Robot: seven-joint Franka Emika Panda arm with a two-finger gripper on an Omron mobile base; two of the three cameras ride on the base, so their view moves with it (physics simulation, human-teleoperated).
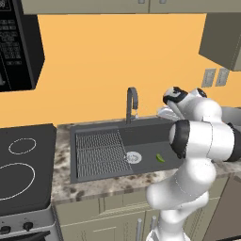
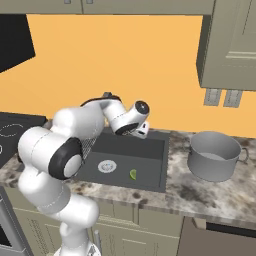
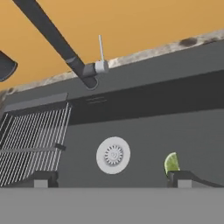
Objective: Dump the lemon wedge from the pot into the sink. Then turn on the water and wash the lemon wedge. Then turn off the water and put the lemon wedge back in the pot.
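End effector fingertips are seen at the bottom of the hand view, spread wide apart, nothing held between them. It is poised over the sink, looking down into the basin.

Left to right in the left base view: stovetop with white rings at far left, then the marbled desk, then the sink set into it. Wire grid covers the basin's left half. Silver drain sits just right of the grid. Wedge lies on the basin floor, right of the drain, apart from it. Faucet stands on the back rim, behind the drain. No stream can be made out.

In the hand view the wedge lies just above the right fingertip, drain between the two fingers, grid at left, faucet crossing the upper left.

In the right base view the end effector is seen over the sink's back edge, the wedge in the basin, and the pot upright on the desk right of the sink, well apart from the wedge.
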